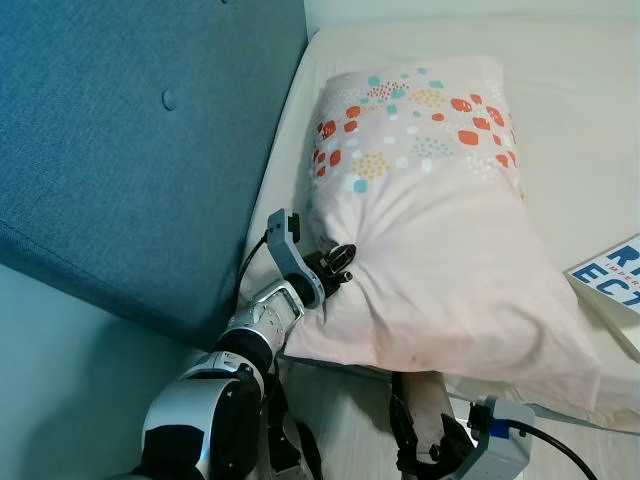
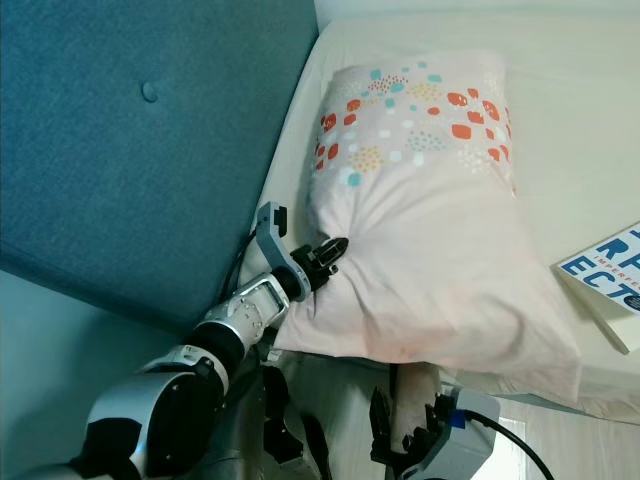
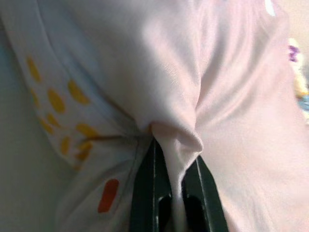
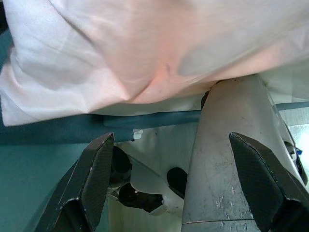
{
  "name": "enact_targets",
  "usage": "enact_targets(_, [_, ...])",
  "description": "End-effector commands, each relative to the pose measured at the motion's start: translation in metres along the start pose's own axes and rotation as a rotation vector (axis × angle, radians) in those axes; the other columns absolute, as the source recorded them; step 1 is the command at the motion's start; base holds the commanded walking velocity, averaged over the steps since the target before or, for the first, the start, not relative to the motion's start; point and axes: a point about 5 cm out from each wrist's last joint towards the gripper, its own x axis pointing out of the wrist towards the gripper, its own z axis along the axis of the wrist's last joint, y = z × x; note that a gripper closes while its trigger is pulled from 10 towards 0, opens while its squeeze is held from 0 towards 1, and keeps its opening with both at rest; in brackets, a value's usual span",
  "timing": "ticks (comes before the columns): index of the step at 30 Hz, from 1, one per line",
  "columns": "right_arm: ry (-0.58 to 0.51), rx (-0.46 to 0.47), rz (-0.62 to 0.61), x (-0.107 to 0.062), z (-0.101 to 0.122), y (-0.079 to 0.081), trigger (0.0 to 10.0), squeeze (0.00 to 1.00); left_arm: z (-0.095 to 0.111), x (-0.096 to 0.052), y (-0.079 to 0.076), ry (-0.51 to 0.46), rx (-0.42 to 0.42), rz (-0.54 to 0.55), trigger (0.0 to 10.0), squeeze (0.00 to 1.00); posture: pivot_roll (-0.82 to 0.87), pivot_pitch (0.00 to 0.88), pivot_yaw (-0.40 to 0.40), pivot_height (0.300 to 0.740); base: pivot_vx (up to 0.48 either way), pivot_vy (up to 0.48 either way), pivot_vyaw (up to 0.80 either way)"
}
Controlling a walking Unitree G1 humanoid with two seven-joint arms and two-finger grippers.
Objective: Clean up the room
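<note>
A pale pink pillow (image 1: 440, 250) with red, teal and yellow spots lies on the cream bed (image 1: 590, 150), its near end hanging over the bed's edge. My left gripper (image 1: 343, 262) is shut on a pinched fold of the pillowcase (image 3: 176, 145) at the pillow's left side. My right gripper (image 1: 428, 448) sits low under the pillow's near edge, open, with nothing between its fingers (image 4: 96, 174); the pillow's underside (image 4: 145, 53) hangs above them.
A blue upholstered headboard (image 1: 140, 150) runs along the left of the bed. A white book with blue lettering (image 1: 612, 285) lies on the bed at the right. A pale floor (image 1: 350, 430) shows below the bed edge.
</note>
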Motion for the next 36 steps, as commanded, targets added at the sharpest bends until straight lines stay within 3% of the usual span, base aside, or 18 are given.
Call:
enact_targets(1, [0.038, 0.023, -0.026, -0.002, -0.008, -0.003, 10.0, 0.00, 0.008, 0.001, 0.002, -0.023, 0.085, 0.067, 0.0, 0.00, -0.32, 0.437, 0.192, 0.611, 0.000, 0.000, 0.00])
enact_targets(2, [0.038, 0.023, -0.026, -0.002, -0.008, -0.003, 10.0, 0.00, 0.008, 0.001, 0.002, -0.023, 0.085, 0.067, 0.0, 0.00, -0.32, 0.437, 0.192, 0.611, 0.000, 0.000, 0.00])
enact_targets(5, [0.035, 0.027, -0.022, -0.001, -0.008, -0.002, 10.0, 0.00, 0.041, -0.003, 0.019, -0.108, 0.205, 0.216, 0.0, 0.00, -0.32, 0.434, 0.193, 0.611, 0.000, 0.000, 0.00])
enact_targets(7, [0.035, 0.027, -0.022, -0.001, -0.008, -0.002, 10.0, 0.00, 0.041, -0.003, 0.019, -0.108, 0.205, 0.216, 0.0, 0.00, -0.32, 0.434, 0.193, 0.611, 0.000, 0.000, 0.00])
enact_targets(8, [0.033, 0.030, -0.021, 0.000, -0.008, -0.001, 10.0, 0.00, 0.064, -0.015, 0.042, -0.142, 0.314, 0.387, 0.0, 0.00, -0.32, 0.433, 0.196, 0.611, 0.000, 0.000, 0.00])
enact_targets(11, [0.033, 0.031, -0.020, 0.000, -0.008, -0.001, 10.0, 0.00, 0.074, -0.025, 0.055, -0.164, 0.334, 0.476, 0.0, 0.00, -0.31, 0.433, 0.196, 0.611, 0.000, 0.000, 0.00])
enact_targets(13, [0.033, 0.033, -0.018, 0.000, -0.008, -0.001, 10.0, 0.00, 0.085, -0.044, 0.079, -0.186, 0.344, 0.632, 0.0, 0.00, -0.31, 0.435, 0.196, 0.611, 0.000, 0.000, 0.00])
enact_targets(16, [0.033, 0.033, -0.018, 0.000, -0.008, -0.001, 10.0, 0.00, 0.085, -0.044, 0.079, -0.186, 0.344, 0.632, 0.0, 0.00, -0.31, 0.435, 0.196, 0.611, 0.000, 0.000, 0.00])
enact_targets(17, [0.035, 0.034, -0.018, 0.001, -0.009, 0.000, 10.0, 0.00, 0.084, -0.058, 0.095, -0.179, 0.323, 0.728, 0.0, 0.00, -0.31, 0.435, 0.196, 0.611, 0.000, 0.000, 0.00])
enact_targets(18, [0.035, 0.034, -0.018, 0.001, -0.009, 0.000, 10.0, 0.00, 0.084, -0.058, 0.095, -0.179, 0.323, 0.728, 0.0, 0.00, -0.31, 0.435, 0.196, 0.611, 0.000, 0.000, 0.00])
enact_targets(19, [0.037, 0.034, -0.014, 0.001, -0.009, 0.001, 10.0, 0.00, 0.079, -0.085, 0.122, -0.169, 0.281, 0.879, 0.0, 0.00, -0.30, 0.435, 0.197, 0.611, 0.000, 0.000, 0.00])
enact_targets(22, [0.037, 0.034, -0.014, 0.001, -0.009, 0.001, 10.0, 0.00, 0.079, -0.085, 0.122, -0.169, 0.281, 0.879, 0.0, 0.00, -0.30, 0.435, 0.197, 0.611, 0.000, 0.000, 0.00])
enact_targets(25, [0.046, 0.034, 0.002, 0.004, -0.010, 0.003, 10.0, 0.00, 0.050, -0.165, 0.176, -0.119, 0.169, 1.228, 0.0, 0.00, -0.28, 0.433, 0.187, 0.611, 0.000, 0.000, 0.00])
enact_targets(28, [0.047, 0.032, 0.006, 0.004, -0.010, 0.003, 10.0, 0.00, 0.041, -0.181, 0.184, -0.104, 0.143, 1.290, 0.0, 0.00, -0.28, 0.432, 0.184, 0.611, 0.000, 0.000, 0.00])
enact_targets(29, [0.047, 0.028, 0.013, 0.007, -0.010, 0.003, 10.0, 0.00, 0.025, -0.209, 0.195, -0.075, 0.079, 1.399, 0.0, 0.00, -0.27, 0.427, 0.179, 0.611, 0.000, 0.000, 0.00])
enact_targets(31, [0.047, 0.028, 0.013, 0.007, -0.010, 0.003, 10.0, 0.00, 0.025, -0.209, 0.195, -0.075, 0.079, 1.399, 0.0, 0.00, -0.27, 0.427, 0.179, 0.611, 0.000, 0.000, 0.00])
enact_targets(33, [0.043, 0.026, 0.020, 0.010, -0.008, 0.003, 10.0, 0.00, 0.013, -0.226, 0.200, -0.050, 0.032, 1.462, 0.0, 0.00, -0.26, 0.422, 0.174, 0.611, 0.000, 0.000, 0.00])
enact_targets(36, [0.042, 0.023, 0.028, 0.012, -0.007, 0.003, 10.0, 0.00, 0.001, -0.234, 0.201, -0.022, -0.006, 1.492, 0.0, 0.00, -0.26, 0.416, 0.171, 0.611, 0.000, 0.000, 0.00])
